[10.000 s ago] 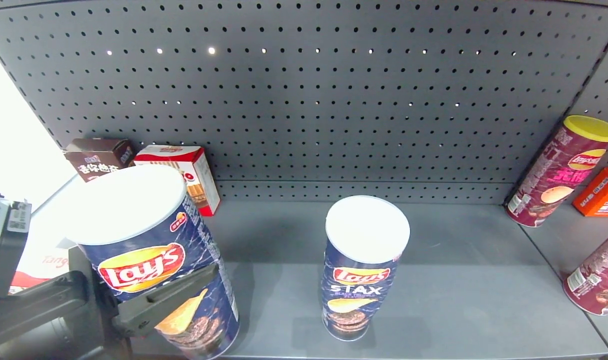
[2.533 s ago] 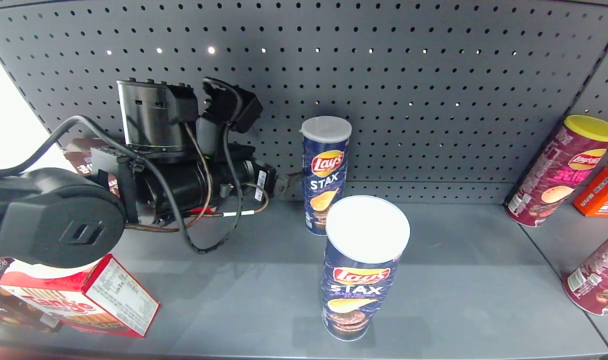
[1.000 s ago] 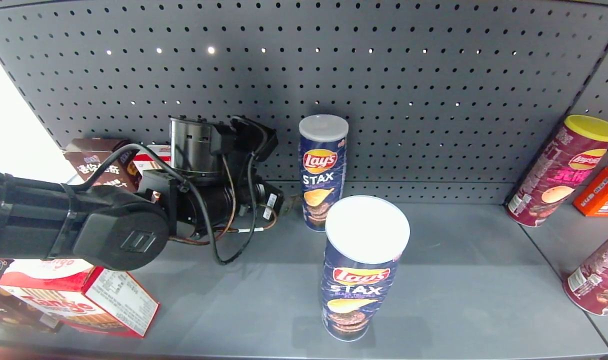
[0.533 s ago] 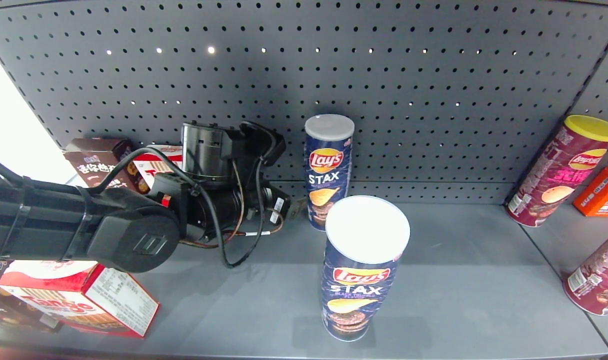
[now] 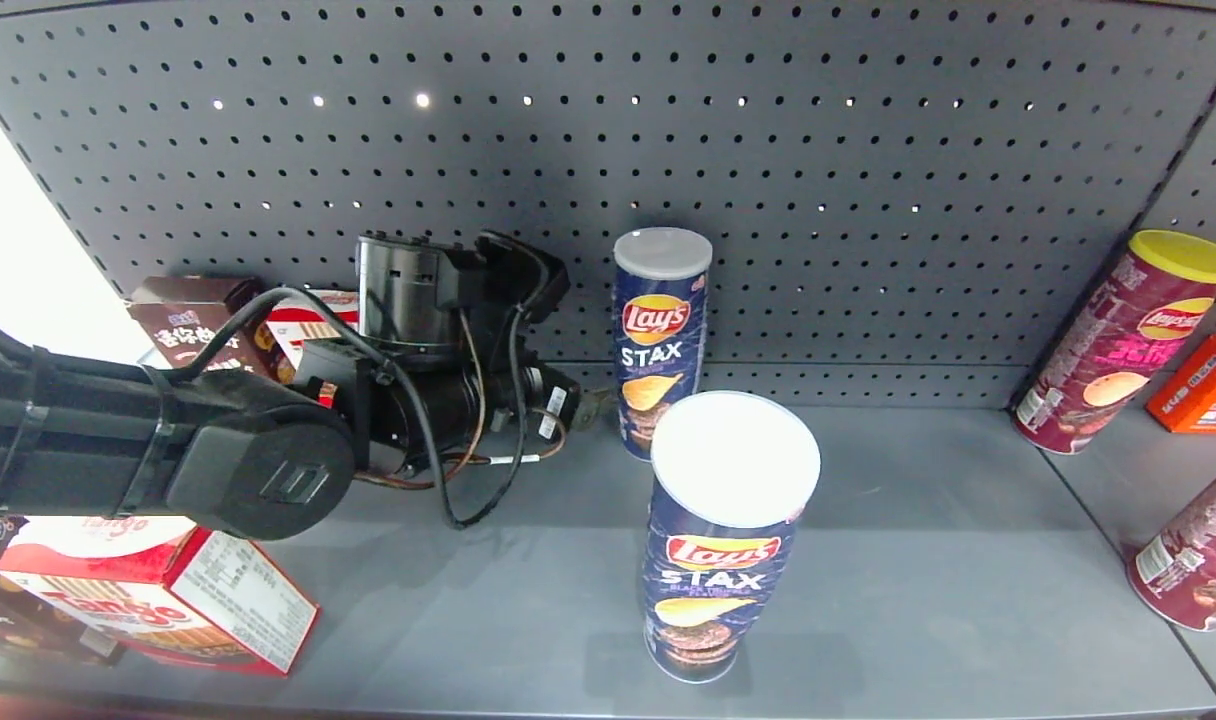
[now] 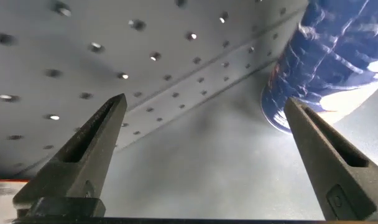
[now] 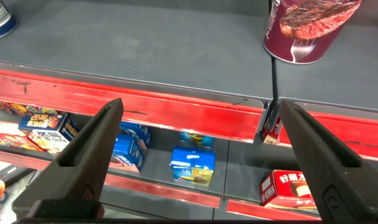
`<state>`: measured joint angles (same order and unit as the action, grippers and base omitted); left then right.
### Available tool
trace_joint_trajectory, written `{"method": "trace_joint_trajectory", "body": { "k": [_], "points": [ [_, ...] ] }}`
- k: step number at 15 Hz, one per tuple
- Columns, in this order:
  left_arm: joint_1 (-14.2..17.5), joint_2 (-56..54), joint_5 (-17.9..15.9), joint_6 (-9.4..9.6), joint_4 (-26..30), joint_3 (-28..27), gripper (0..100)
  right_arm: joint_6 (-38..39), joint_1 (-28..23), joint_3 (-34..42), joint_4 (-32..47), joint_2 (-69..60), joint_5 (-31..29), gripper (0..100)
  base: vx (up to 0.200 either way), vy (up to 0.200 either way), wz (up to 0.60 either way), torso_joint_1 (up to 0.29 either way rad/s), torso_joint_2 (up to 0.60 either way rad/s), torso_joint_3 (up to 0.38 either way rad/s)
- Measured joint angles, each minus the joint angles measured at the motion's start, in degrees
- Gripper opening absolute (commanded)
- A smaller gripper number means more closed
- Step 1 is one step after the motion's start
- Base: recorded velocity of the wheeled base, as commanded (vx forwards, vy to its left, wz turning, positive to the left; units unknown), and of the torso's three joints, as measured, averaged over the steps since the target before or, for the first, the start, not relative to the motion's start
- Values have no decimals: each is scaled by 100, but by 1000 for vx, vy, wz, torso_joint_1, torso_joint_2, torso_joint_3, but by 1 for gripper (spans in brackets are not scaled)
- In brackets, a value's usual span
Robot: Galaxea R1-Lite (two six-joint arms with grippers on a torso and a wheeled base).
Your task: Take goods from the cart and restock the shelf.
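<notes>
Behind the front can point(image 5: 718, 560), the rear can point(image 5: 658, 340) has its foot half hidden; the left tool point(image 6: 204, 102) beside it gapes empty, the right tool point(image 7: 201, 102) likewise.

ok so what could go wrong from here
1. The open left gripper has one finger close beside the rear can; a sideways pull-out might tip it into the front can.
2. The left arm hangs above the red box near the shelf front edge; a dip might nudge it off.

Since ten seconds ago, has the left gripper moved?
Yes. The left gripper went from the shelf front back toward the pegboard, beside the rear can.
</notes>
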<state>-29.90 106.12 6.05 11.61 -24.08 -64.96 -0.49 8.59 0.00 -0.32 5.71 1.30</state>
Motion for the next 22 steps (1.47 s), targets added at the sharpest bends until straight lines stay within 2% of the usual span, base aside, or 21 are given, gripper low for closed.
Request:
{"method": "trace_joint_trajectory", "body": {
  "k": [3, 6, 12, 17, 19, 20, 22],
  "points": [
    [6, -461, 5, -1, 55, 20, 100, -2, 0, 0, -1, 0, -5, 100, 0, 0, 0, 0, 0, 0],
    [-107, -1080, 52, -17, -44, 315, 100, -2, 0, 0, -1, 0, -2, 100, 0, 0, 0, 0, 0, 0],
    [-293, -3099, -215, -20, -805, 1842, 100, -2, 0, 0, -1, 0, -2, 100, 0, 0, 0, 0, 0, 0],
    [-374, -5008, -249, 0, -850, 2859, 100, -2, 0, 0, -1, 0, -2, 100, 0, 0, 0, 0, 0, 0],
    [-57, -5987, -266, 27, -835, 3597, 100, -2, 0, 0, 0, 0, -2, 100, 0, 0, 0, 0, 0, 0],
    [286, -6445, -285, 33, -835, 3986, 100, 0, 0, 0, -1, 0, 0, 100, 0, 0, 0, 0, 0, 0],
    [1228, -7296, -356, 27, -824, 4745, 100, -2, 0, 0, -1, 0, -7, 100, 0, 0, 0, 0, 0, 0]
  ]
}}
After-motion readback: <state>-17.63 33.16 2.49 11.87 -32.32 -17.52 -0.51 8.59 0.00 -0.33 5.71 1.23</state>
